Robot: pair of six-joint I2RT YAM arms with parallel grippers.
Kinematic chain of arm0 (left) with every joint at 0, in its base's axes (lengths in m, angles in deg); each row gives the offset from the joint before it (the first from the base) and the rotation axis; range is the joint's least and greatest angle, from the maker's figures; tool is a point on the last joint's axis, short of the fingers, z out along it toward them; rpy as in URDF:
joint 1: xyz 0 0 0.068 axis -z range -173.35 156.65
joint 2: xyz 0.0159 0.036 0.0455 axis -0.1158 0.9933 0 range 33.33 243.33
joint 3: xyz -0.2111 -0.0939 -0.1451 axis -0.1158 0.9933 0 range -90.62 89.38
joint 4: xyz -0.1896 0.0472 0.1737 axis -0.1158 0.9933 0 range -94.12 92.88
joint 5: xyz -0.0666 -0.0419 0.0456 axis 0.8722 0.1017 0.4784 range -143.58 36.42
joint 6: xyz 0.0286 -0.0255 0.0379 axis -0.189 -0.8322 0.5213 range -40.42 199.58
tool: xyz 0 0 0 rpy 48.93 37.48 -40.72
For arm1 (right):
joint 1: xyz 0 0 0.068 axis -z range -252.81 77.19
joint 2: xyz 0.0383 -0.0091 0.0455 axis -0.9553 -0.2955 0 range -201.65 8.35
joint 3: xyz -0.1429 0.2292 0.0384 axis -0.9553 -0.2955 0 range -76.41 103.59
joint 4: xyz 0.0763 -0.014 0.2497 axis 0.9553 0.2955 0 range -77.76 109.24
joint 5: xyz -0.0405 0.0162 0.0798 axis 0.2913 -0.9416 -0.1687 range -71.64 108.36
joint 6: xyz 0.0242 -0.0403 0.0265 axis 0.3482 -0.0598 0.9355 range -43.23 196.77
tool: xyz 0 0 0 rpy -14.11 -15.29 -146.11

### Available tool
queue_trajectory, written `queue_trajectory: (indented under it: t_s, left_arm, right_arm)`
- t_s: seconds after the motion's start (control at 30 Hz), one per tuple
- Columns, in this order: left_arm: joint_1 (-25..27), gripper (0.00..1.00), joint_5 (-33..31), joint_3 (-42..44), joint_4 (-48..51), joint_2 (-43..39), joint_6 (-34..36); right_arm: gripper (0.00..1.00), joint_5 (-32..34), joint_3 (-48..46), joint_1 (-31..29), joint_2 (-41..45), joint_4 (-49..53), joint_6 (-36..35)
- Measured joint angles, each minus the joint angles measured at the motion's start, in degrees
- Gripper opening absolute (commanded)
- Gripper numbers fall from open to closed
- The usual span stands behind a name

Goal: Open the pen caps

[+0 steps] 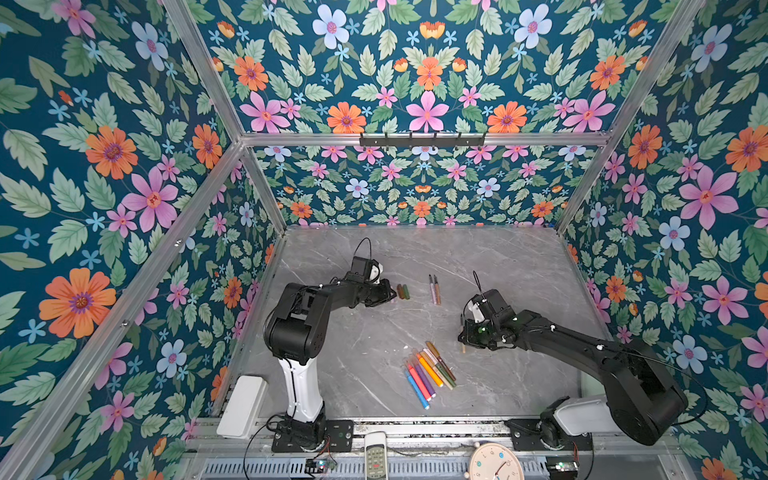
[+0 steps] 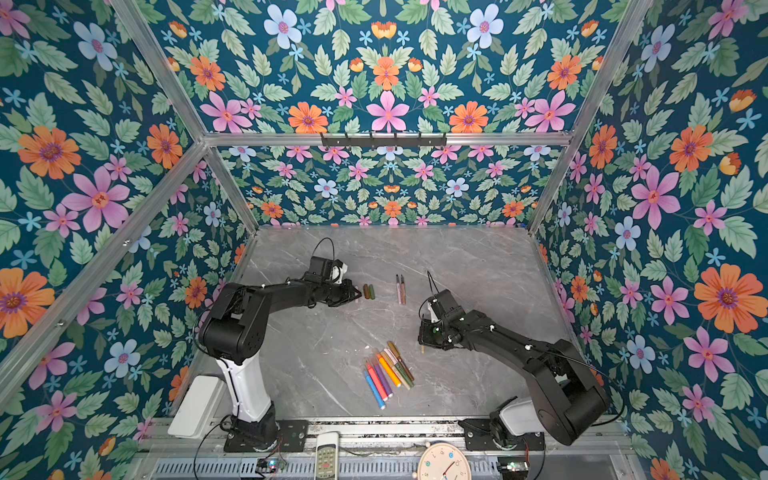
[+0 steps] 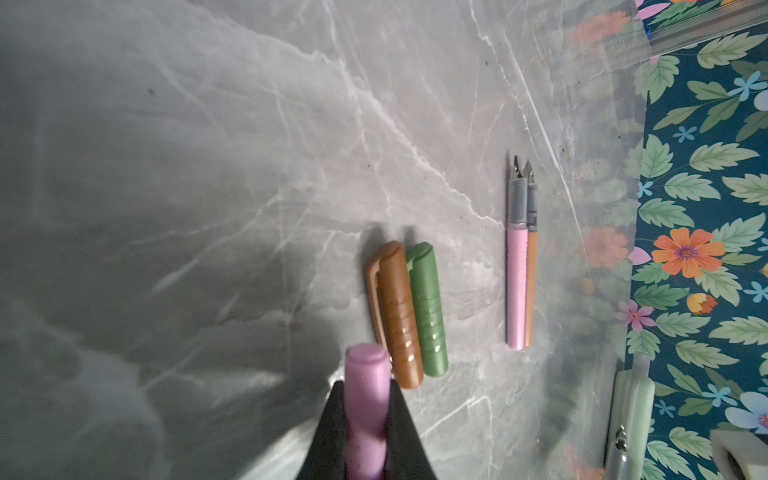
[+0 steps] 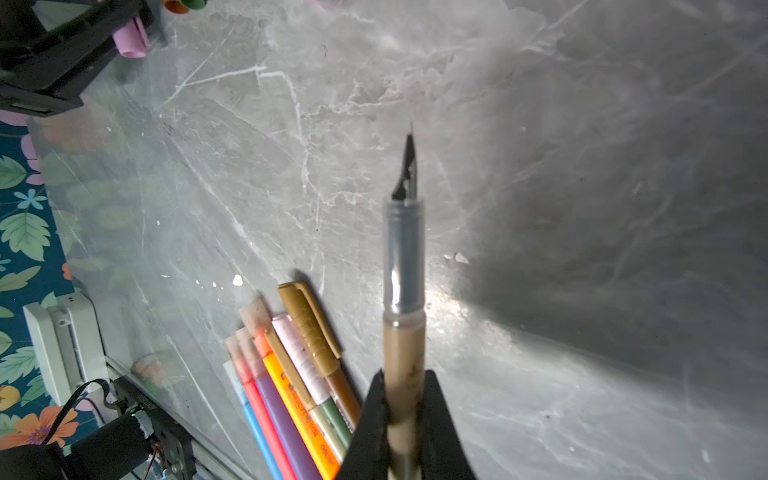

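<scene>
- Worktop (image 1: pixel 498 266): grey marble-patterned slab with pale veins.
- Brown cap (image 3: pixel 397 316) and green cap (image 3: pixel 428 311): loose, lying flat, side by side and touching.
- Pink pen (image 3: pixel 516 286) and orange pen (image 3: pixel 529 286): uncapped, parallel and touching, near the two caps.
- Cluster of pens (image 1: pixel 430 372): several colours, capped and fanned out, toward the front edge, well apart from the other items.

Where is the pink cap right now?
The pink cap is pinched in the fingers of the left gripper, seen in the left wrist view, right next to the brown cap.
</scene>
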Motion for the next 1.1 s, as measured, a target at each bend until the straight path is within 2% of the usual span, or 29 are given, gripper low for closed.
queue_trajectory:
  t_s: [0.07,0.2,0.6,0.77,1.0,1.1]
  left_arm:
    - [-0.04,0.32,0.11,-0.09,-0.04,-0.02,-0.04]
    - [-0.07,0.35,0.11,-0.17,-0.02,-0.42,-0.04]
    - [-0.15,0.33,-0.24,2.49,-0.79,-3.58,-0.5]
    - [-0.13,0.32,-1.55,11.43,-5.14,-11.58,-1.62]
    - [0.26,0.33,-4.2,32.85,-16.37,-25.7,-3.28]
    - [0.63,0.32,-5.18,34.77,-19.58,-28.11,-4.31]
  right_arm:
    - [0.0,-0.17,0.0,0.07,0.0,-0.11,0.0]
    - [0.0,-0.37,0.0,0.04,0.0,-0.66,0.0]
    - [0.0,-0.55,-0.07,0.04,-0.11,-0.9,0.02]
    - [0.0,-0.5,-0.55,0.04,-0.37,-1.95,0.28]
    - [0.0,-0.31,-4.31,0.04,3.13,-4.55,1.66]
    - [0.0,-0.15,-5.95,0.04,5.38,-5.55,2.05]
